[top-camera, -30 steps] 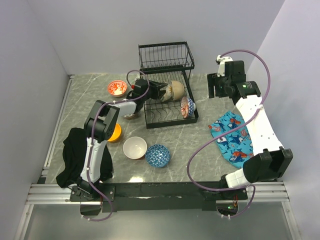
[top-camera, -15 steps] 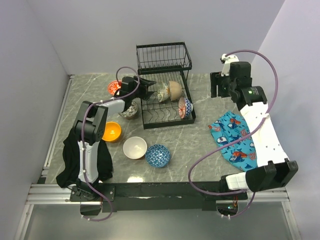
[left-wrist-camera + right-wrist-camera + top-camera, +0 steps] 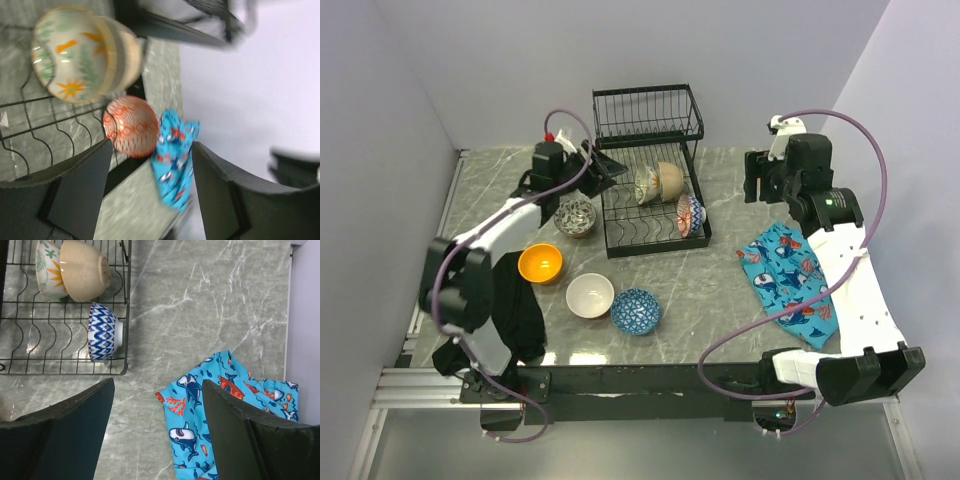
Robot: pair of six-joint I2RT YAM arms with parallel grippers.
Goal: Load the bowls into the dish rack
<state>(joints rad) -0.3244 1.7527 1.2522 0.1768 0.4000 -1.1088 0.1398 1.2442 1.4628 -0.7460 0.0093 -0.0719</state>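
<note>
The black wire dish rack (image 3: 620, 245) stands at the back middle of the table. In its lower tray a leaf-patterned bowl (image 3: 646, 185) (image 3: 70, 55) (image 3: 46, 264) leans against a beige bowl (image 3: 670, 179) (image 3: 85, 270). A bowl that is blue outside and red inside (image 3: 690, 213) (image 3: 131, 126) (image 3: 104, 331) stands on edge nearer the front. My left gripper (image 3: 603, 168) (image 3: 150, 192) is open and empty just left of the rack. My right gripper (image 3: 757, 180) (image 3: 157, 435) hangs open and empty right of the rack. A dark patterned bowl (image 3: 578, 217), an orange bowl (image 3: 540, 264), a white bowl (image 3: 590, 295) and a blue bowl (image 3: 636, 311) sit on the table.
A blue shark-print cloth (image 3: 785, 280) (image 3: 230, 410) (image 3: 175, 155) lies on the table at the right. A black cloth (image 3: 515, 315) is bunched near the left arm's base. Walls close in the table at left, back and right.
My left gripper opened and drew back leftward out of the rack, leaving the leaf-patterned bowl beside the beige one. The right arm shifted slightly.
</note>
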